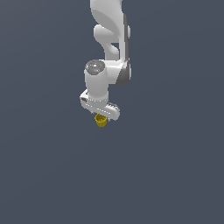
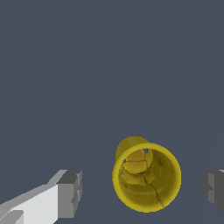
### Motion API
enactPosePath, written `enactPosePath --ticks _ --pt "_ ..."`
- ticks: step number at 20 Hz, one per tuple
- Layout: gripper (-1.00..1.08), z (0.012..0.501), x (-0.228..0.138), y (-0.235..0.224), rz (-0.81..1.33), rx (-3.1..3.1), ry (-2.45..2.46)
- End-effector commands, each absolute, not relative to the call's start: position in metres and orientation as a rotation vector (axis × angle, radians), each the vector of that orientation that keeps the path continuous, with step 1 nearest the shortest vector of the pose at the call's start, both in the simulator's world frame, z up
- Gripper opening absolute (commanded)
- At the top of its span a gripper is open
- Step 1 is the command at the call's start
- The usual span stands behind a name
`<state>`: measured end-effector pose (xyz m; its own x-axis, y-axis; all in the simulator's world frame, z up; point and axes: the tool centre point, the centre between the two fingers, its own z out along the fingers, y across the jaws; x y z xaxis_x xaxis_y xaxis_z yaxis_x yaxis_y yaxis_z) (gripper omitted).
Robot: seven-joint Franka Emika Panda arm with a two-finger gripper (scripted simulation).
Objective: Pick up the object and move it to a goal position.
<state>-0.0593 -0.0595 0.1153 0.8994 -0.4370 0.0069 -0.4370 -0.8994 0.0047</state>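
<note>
With the yellow cup (image 2: 146, 176) upright on the counter (image 2: 87, 65) between the wide-spread fingers (image 2: 70, 194), but nearer one, centre the gripper (image 2: 142, 190) before closing.

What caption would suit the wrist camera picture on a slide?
Open gripper straddling a small yellow cup, a finger on each side, not touching.

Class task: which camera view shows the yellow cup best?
The wrist view: the yellow cup fills much of it, hollow visible, apart from the fingers. In the exterior view it is a tiny speck under the gripper.
</note>
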Motion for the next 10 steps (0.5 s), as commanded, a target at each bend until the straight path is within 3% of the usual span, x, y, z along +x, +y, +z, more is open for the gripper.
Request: enactPosePath --ticks 1,10 --pt "1.00 0.109 -0.068 -0.061 0.006 3.036 -0.794" --pt "1.00 0.097 -0.083 -0.065 0.000 2.994 -0.953"
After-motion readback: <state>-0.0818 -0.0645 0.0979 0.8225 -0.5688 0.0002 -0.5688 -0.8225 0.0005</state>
